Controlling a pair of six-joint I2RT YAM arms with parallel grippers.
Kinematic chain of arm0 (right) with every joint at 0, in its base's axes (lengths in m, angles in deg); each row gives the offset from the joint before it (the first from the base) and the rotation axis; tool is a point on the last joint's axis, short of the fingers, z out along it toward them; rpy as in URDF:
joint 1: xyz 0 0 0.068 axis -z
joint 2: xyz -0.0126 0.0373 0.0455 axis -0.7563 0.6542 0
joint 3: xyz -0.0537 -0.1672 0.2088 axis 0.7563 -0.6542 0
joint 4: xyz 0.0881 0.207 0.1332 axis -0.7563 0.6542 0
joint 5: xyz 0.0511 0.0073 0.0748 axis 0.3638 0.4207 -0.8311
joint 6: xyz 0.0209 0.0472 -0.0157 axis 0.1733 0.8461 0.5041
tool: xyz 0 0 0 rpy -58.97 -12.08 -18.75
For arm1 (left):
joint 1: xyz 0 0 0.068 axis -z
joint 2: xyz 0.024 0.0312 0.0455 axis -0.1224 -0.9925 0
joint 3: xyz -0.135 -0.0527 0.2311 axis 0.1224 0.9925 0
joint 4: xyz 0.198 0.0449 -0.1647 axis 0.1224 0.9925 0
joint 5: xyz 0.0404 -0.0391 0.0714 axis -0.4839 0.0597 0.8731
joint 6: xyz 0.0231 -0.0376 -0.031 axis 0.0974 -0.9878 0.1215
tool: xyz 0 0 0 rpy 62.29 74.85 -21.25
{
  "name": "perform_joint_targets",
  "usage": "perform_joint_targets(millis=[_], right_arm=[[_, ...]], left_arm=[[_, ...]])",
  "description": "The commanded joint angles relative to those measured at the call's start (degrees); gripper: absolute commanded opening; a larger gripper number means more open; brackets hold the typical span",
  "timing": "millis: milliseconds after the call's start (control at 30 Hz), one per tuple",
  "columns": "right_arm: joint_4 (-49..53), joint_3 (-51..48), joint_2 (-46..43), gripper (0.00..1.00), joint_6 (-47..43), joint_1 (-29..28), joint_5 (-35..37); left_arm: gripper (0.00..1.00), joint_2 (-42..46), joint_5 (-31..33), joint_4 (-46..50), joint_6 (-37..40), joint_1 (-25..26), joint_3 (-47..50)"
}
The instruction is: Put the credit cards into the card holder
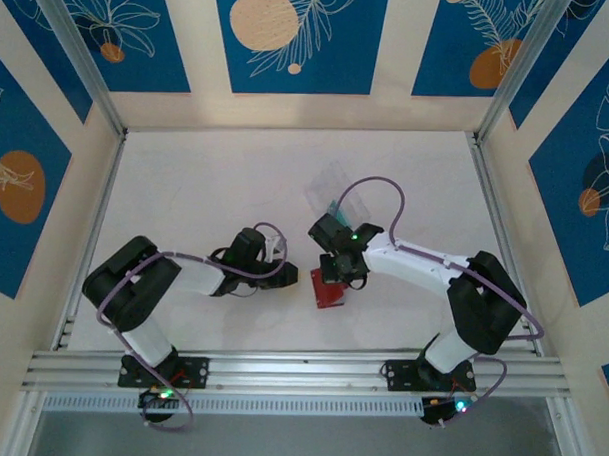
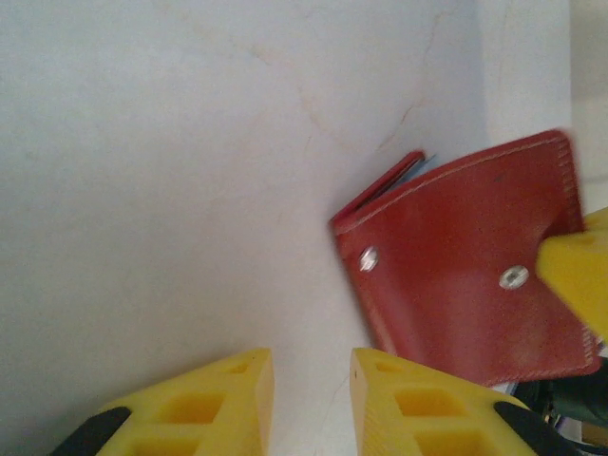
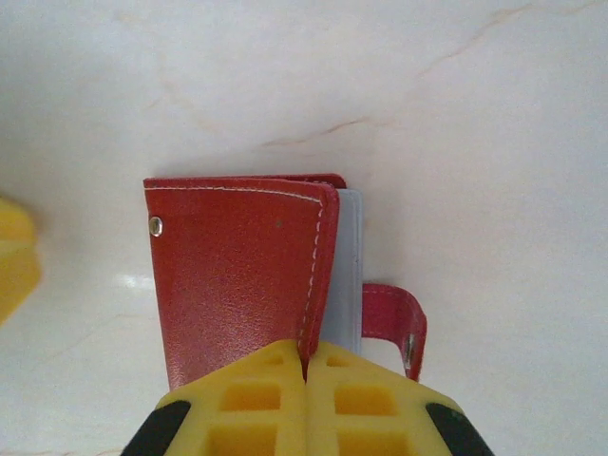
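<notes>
On the table (image 1: 206, 185), case (image 1: 334, 187) lies behind card holder (image 1: 327, 292).

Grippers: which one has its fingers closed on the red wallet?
The right gripper: it pinches the red wallet; the left gripper has its fingers apart.

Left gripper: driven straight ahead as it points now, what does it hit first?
Probably the wallet. The left gripper points at its near edge. Height is unclear, so it may skim over the top.

Bright even lt, soft shadows; card holder (image 2: 465, 266) edge blurry.
</notes>
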Motion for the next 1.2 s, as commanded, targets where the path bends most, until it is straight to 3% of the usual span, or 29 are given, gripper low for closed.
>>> perform_joint_targets(millis=[0,233,367,467,733,967,1167], right_arm=[[8.2,4.7,1.2,0.00,2.4,-3.3,11.2],[14.6,14.8,11.3,0.00,3.3,-9.4,17.9],[15.6,19.4,16.9,0.00,2.5,-11.6,17.5],[14.9,21.6,19.4,0.09,0.9,-12.6,15.7],[4.3,18.8,18.3,0.26,-3.3,-11.0,0.8],[-5.7,11.1,15.4,0.41,-4.4,-5.5,-13.5],[-11.9,6.7,14.0,0.46,-4.7,-2.0,-22.2]], left_arm=[[0.25,0.7,0.9,8.7,1.5,-0.4,0.8],[0.20,1.1,4.8,14.3,2.0,-0.5,0.6],[0.20,1.6,6.5,16.1,2.4,-0.5,1.1],[0.19,2.0,8.4,18.7,2.0,-0.7,1.1],[0.19,3.5,9.4,20.3,1.1,-1.7,2.1],[0.20,7.5,8.0,21.2,-0.5,-5.1,4.3],[0.23,12.6,7.6,27.5,2.6,-6.4,2.0]])
